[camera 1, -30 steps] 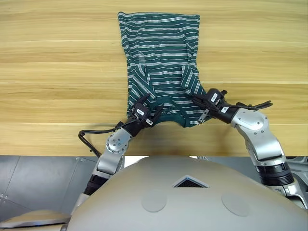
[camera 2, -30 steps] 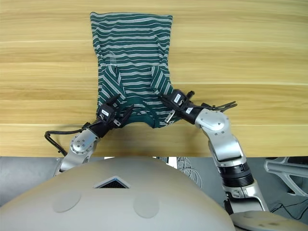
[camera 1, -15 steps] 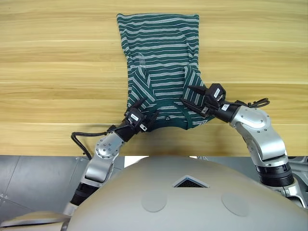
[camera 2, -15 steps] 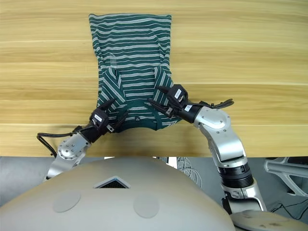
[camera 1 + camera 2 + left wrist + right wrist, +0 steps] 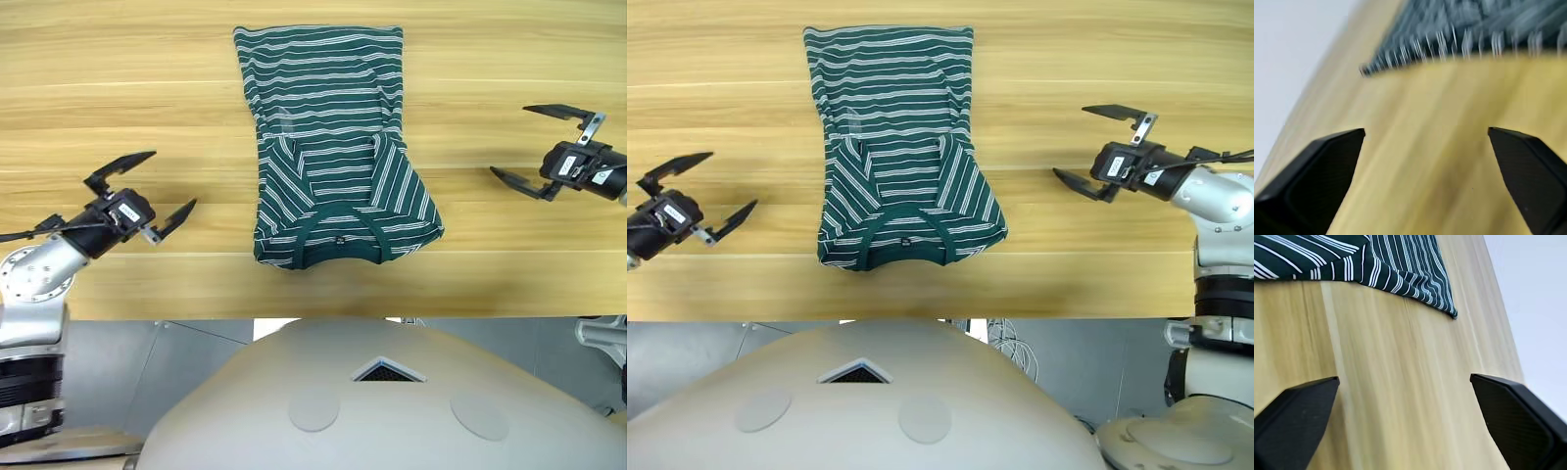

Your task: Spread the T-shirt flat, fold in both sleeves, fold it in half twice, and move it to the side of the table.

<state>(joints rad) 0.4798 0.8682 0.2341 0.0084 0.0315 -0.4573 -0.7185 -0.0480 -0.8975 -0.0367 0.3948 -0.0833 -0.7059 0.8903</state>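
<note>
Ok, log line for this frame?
shirt: flat on table, sleeves folded in | left gripper: open, clear of shirt | right gripper: open, clear of shirt | half folds: not yet done

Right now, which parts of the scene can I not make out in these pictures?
T-shirt underside: eye views, covered by its own cloth and folded-in sleeves.
T-shirt stripes: left wrist view, blurred.
T-shirt body: right wrist view, cut off by the picture's edge.
Collar mark: eye views, too small.

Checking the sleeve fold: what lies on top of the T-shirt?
Two folded-in sleeves lie on the T-shirt, near its collar. The fabric beneath them is hidden.
</note>
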